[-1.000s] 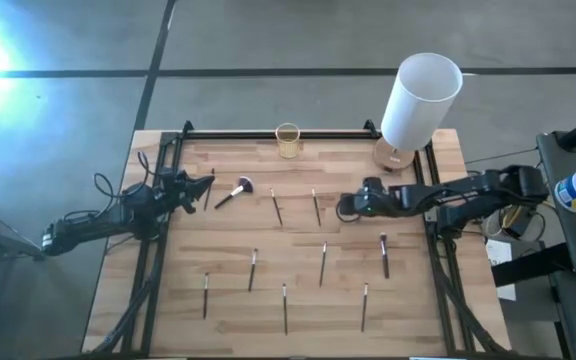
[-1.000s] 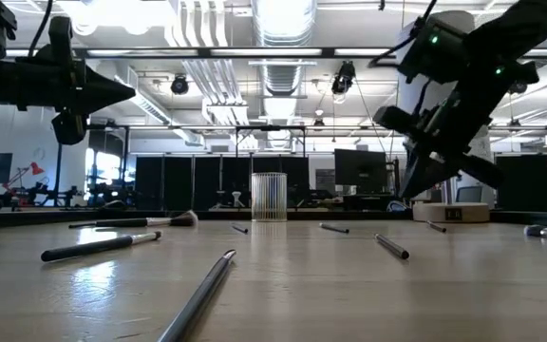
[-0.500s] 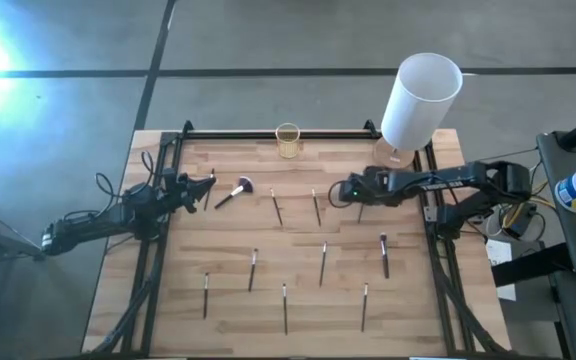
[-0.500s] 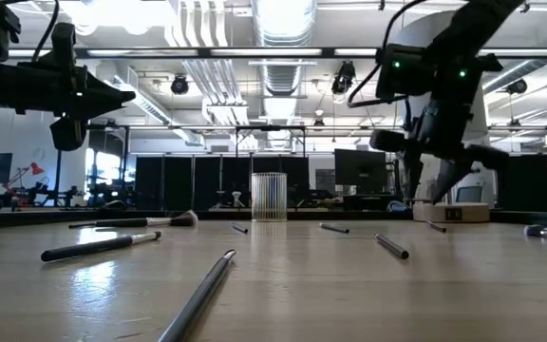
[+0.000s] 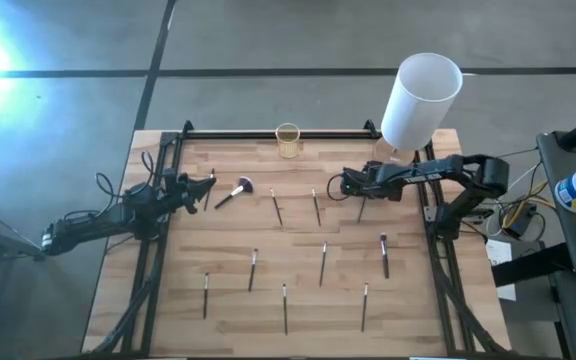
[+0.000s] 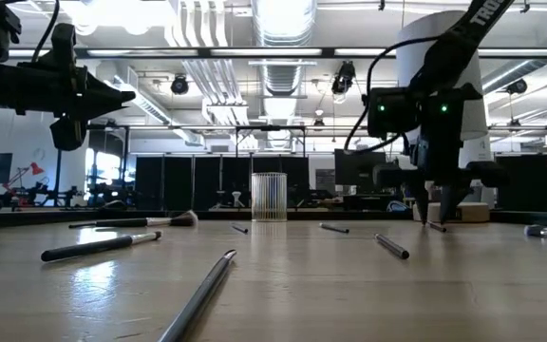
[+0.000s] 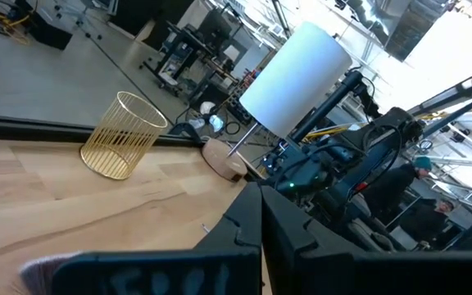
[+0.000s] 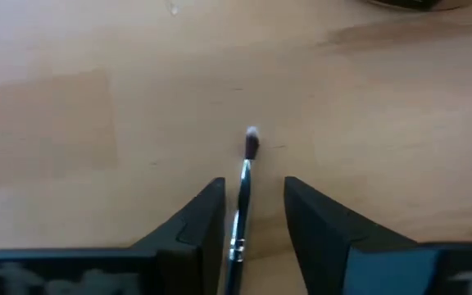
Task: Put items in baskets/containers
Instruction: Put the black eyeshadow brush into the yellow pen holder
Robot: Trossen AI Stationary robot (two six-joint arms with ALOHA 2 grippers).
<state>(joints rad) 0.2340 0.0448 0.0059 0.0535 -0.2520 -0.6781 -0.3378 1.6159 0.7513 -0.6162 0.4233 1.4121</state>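
Observation:
Several thin dark brushes lie flat on the wooden table. One small-tipped brush [image 8: 240,197] [image 5: 361,210] lies between the open fingers of my right gripper [image 8: 252,217] [image 5: 356,195], which points steeply down over it at the far right; the fingers stand on either side without touching it. The fluffy-headed brush [image 5: 234,192] lies at the far left. The yellowish cup [image 5: 287,140] [image 7: 124,135] stands upright at the far edge. My left gripper [image 5: 208,185] waits shut and level at the left, holding nothing.
A tall white cylinder [image 5: 420,100] on a wooden base stands at the far right corner, close behind my right arm. More brushes lie mid-table [image 5: 316,207] [image 5: 277,208] and toward the near edge [image 5: 323,262] [image 5: 384,255] [image 5: 285,307]. A black frame [image 5: 278,132] borders the table.
My right gripper has gone toward the table's far edge and down, tipping from a slant to point steeply down over the small-tipped brush. The brushes and the cup have stayed where they were.

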